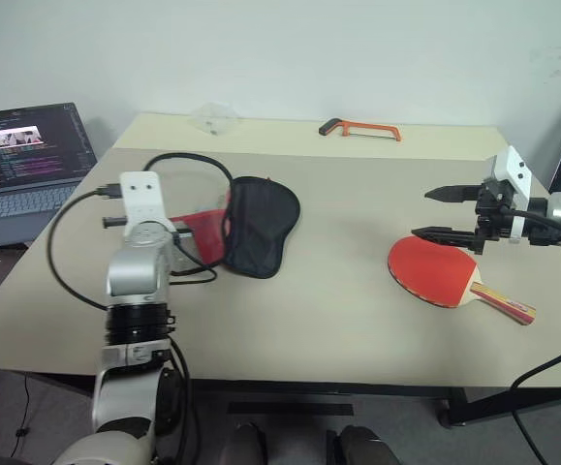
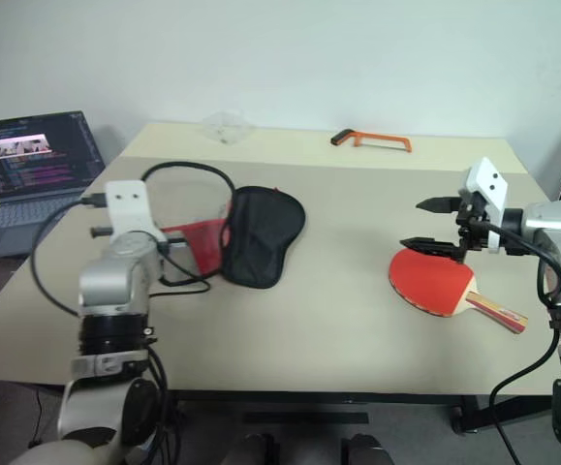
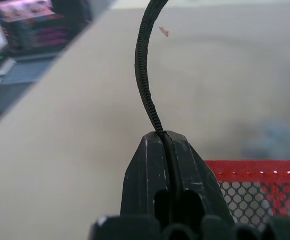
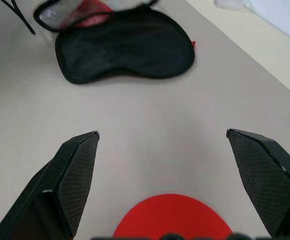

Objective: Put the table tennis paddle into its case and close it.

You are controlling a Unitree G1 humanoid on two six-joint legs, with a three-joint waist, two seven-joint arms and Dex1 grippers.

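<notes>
The table tennis paddle [image 1: 433, 271] lies flat on the right of the table, red face up, its striped handle [image 1: 503, 302] pointing to the front right. My right gripper [image 1: 440, 213] hovers open just above the blade's far edge, with nothing between its fingers [image 4: 77, 175]. The case [image 1: 261, 228] lies left of centre, black side up, with red fabric [image 1: 202, 232] showing at its left. My left gripper [image 3: 167, 137] is at that left end, shut on the case's thin black zip edge [image 3: 142, 65], which rises from its fingertips. Red fabric and black mesh [image 3: 255, 192] sit beside it.
An open laptop [image 1: 28, 160] stands off the table's left side. An orange-framed hacksaw [image 1: 360, 129] and a clear plastic piece [image 1: 212, 116] lie at the far edge. A black cable [image 1: 62, 262] loops from my left arm over the table's left part.
</notes>
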